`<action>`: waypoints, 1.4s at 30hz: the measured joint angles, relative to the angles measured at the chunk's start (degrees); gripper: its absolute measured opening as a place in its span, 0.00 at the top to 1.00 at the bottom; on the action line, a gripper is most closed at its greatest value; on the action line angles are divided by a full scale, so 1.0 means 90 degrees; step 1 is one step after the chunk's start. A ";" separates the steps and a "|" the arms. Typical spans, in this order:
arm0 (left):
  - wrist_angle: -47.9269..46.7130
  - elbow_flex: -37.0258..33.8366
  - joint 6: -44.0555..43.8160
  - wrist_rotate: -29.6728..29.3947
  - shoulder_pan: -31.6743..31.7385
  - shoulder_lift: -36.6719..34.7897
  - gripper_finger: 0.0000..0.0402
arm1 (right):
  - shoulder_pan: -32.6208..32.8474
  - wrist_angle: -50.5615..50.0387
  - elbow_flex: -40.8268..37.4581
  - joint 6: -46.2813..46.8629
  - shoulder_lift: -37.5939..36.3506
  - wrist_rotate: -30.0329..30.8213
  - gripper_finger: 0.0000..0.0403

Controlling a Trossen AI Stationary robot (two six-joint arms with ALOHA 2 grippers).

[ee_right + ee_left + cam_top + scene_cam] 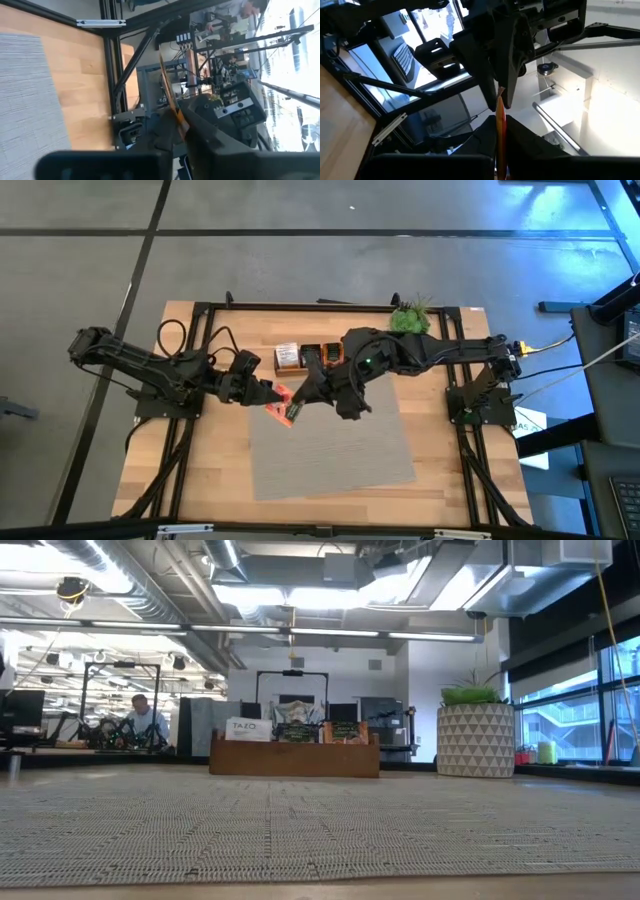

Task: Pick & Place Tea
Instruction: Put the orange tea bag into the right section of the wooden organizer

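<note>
Orange tea sachet [284,406] sits in mid-air above the surface, over the far-left corner region of the grey mat [330,442], caught between the two end effectors. Thin flat square, foil-like, seen edge-on in both wrist views as a narrow orange strip [500,135] [172,102]. In the high view its long axis runs diagonally, one corner toward the left arm, the other toward the mat's centre.

Left end effector [272,394] comes in from the left, dark fingers pinched nearly together on the sachet's left edge; the strip rises straight out of the gap between them in the left wrist view. Right end effector [300,402] meets it from the right, dark wedge-shaped fingers [507,55] narrowly parted at the sachet's opposite edge (whether they actually press on it cannot be told).

Mat is woven, ribbed, rectangular, lying on the light wooden surface [210,470] inside a black metal frame. Behind it a brown wooden tray [294,755] stands with upright sachets in its compartments, white one [248,728] at the left. Small green plant [410,317] in a white patterned pot [474,739] at the far right. Person [142,722] seated in the room beyond.
</note>
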 joint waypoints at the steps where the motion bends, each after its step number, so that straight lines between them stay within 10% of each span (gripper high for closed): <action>1: 0.0000 0.0000 0.0026 -0.0001 0.0000 0.0000 0.94 | 0.0000 -0.0004 0.0000 0.0053 0.0000 0.0004 0.86; 11: 0.0000 0.0000 0.1594 -0.0686 0.0000 0.0000 0.97 | 0.0044 -0.0177 0.0000 0.2509 -0.0287 0.1593 0.57; 20: 0.0269 -0.0005 0.4908 -0.2940 0.0013 0.0001 0.97 | -0.0861 -0.1830 0.0005 0.6572 -0.1130 0.0474 0.52; 25: 0.1408 -0.0007 0.6237 -0.2867 0.0188 0.0225 0.97 | -0.1127 -0.1853 0.0005 0.7199 -0.1034 -0.0473 0.52; 42: 0.1822 -0.0007 0.6268 -0.2844 0.0477 0.0896 0.97 | -0.1176 -0.2117 -0.0005 0.7707 -0.0566 -0.0249 0.52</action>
